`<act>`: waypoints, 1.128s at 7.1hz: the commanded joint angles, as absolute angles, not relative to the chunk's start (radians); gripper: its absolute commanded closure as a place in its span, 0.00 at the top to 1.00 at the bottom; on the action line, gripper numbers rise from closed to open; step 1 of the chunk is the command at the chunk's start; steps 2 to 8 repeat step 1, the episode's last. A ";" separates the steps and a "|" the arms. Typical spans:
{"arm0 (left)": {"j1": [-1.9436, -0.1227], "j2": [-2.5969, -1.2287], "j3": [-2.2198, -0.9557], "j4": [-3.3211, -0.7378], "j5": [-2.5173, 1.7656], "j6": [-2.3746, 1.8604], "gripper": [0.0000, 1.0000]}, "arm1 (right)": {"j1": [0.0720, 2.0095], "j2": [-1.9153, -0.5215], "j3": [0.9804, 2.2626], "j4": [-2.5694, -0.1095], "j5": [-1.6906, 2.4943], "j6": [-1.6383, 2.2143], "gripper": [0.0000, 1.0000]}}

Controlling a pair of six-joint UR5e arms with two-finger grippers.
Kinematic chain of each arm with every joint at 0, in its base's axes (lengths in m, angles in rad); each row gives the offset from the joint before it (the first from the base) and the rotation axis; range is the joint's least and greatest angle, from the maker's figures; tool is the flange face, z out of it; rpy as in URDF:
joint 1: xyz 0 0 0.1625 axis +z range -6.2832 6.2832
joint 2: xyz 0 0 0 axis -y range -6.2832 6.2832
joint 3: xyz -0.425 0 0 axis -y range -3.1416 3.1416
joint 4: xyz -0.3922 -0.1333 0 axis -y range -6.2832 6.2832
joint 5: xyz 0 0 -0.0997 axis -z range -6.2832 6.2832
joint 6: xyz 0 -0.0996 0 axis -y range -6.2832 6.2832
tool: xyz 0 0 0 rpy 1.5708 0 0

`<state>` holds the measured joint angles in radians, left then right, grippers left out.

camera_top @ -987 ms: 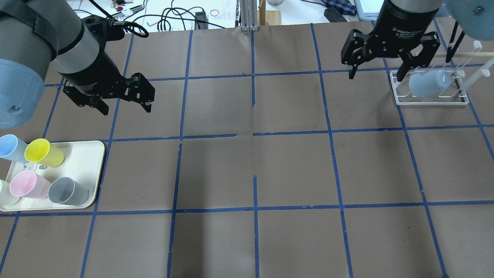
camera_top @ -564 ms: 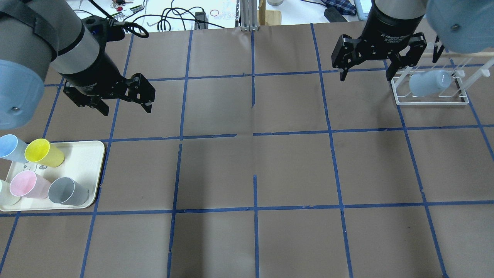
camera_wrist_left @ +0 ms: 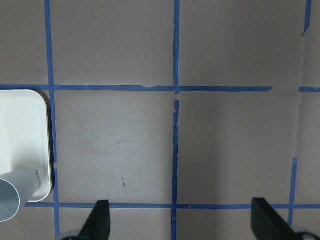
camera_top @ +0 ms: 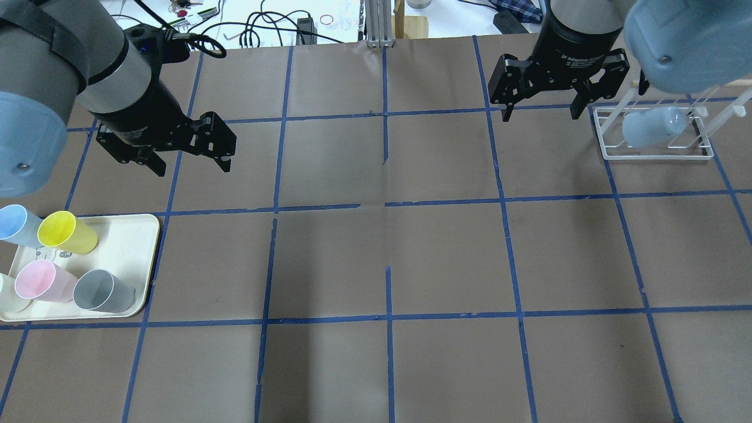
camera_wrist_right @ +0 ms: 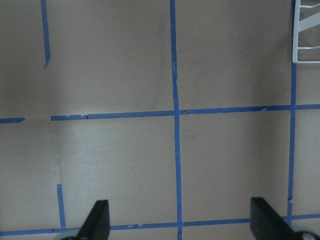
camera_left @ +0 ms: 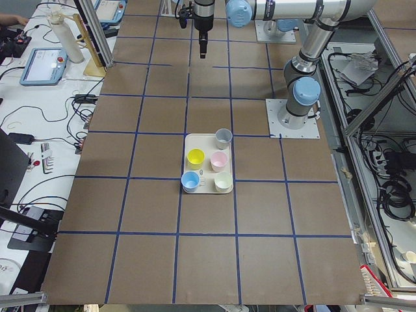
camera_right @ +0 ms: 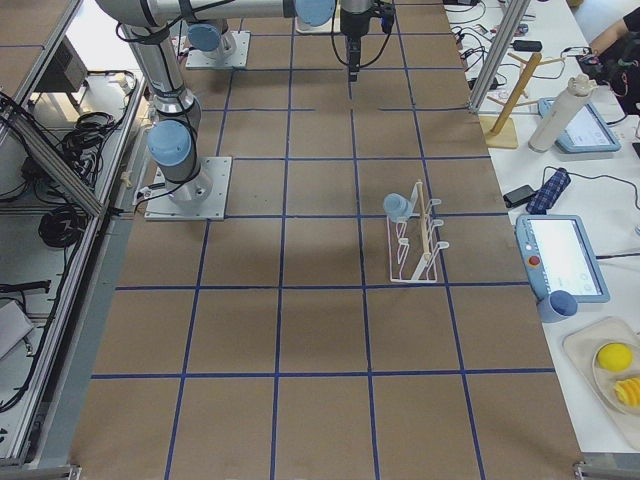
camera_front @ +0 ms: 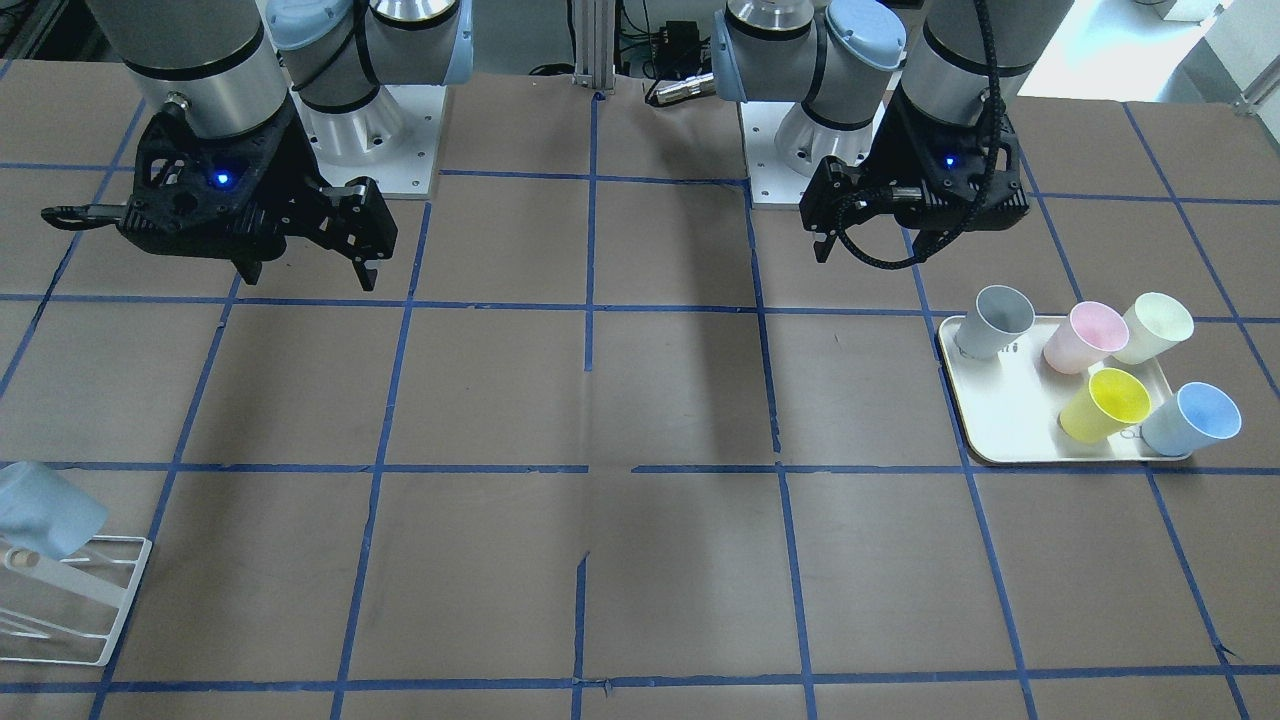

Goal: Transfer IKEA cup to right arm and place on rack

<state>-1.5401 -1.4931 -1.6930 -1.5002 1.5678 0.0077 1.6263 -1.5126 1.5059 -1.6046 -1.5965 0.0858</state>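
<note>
Seen from overhead, the blue cup (camera_top: 652,126) lies tilted on the white rack (camera_top: 655,156), at about two o'clock on the table (camera_top: 388,258). The right gripper (camera_top: 543,111) hangs just beside the rack, at its nine o'clock, jaws spread wide with nothing between them. The left gripper (camera_top: 192,168) hovers at about ten o'clock on the table, just as wide and empty. At its seven o'clock a cream tray (camera_top: 138,241) holds five other cups (camera_top: 64,232), one of them blue too.

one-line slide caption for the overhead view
IKEA cup sits on the rack; left gripper and right gripper hang open and empty.
</note>
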 commanded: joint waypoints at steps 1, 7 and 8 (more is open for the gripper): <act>-1.540 -1.493 -1.694 -1.500 1.568 0.008 1.00 | 1.628 -1.511 1.506 -1.608 -1.597 0.086 1.00; -1.540 -1.493 -1.694 -1.500 1.568 0.008 1.00 | 1.628 -1.511 1.506 -1.608 -1.597 0.086 1.00; -1.540 -1.493 -1.694 -1.500 1.568 0.008 1.00 | 1.628 -1.511 1.506 -1.608 -1.597 0.086 1.00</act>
